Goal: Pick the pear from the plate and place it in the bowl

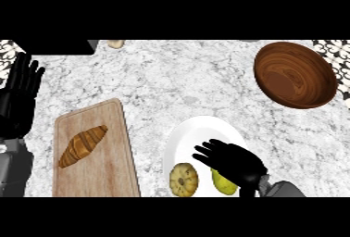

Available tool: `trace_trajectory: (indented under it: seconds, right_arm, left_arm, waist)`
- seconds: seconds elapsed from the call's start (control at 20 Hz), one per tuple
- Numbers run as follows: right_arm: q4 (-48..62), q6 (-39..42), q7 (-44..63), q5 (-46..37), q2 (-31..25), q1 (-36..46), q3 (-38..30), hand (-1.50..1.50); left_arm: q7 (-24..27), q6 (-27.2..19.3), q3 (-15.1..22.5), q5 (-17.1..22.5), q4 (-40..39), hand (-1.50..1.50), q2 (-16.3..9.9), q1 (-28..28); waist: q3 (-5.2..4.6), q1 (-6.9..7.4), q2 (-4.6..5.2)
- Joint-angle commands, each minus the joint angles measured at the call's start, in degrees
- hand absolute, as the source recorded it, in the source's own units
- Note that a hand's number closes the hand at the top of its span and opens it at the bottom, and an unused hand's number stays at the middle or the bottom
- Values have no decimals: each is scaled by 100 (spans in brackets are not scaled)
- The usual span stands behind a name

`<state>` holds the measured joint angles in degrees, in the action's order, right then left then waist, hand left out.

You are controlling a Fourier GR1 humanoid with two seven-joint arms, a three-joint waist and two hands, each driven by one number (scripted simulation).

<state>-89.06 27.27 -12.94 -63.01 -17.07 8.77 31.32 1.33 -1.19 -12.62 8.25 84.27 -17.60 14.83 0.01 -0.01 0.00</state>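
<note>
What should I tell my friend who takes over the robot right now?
Right hand: open, fingers spread over the white plate, just above the pear, not holding it.
Left hand: open, resting at the left edge.
The pear lies on the plate beside a small squash. The wooden bowl sits far right.
Done: the reach. Left: grasp the pear, carry it to the bowl.

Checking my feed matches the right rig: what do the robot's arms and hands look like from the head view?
Both are glossy black, human-shaped hands with separate fingers and a thumb. The left robot hand shows at the left edge on a grey, boxy forearm. The right robot hand joins a grey forearm at the lower edge. No cables, sleeves or markings show.
</note>
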Motion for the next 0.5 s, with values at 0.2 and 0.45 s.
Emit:
trace_trajectory:
  seconds: [0.2,0.45]
  right_arm:
    - [969,-470,-542,-410,323,417,-278,150]
    - [689,-883,-968,-318,278,202,-407,150]
  left_arm:
    - [176,-3,-23,-129,-103,0,104,23]
    - [-422,-124,130,-158,592,0,170,-130]
  waist:
    - [0,14,2]
    - [1,14,-6]
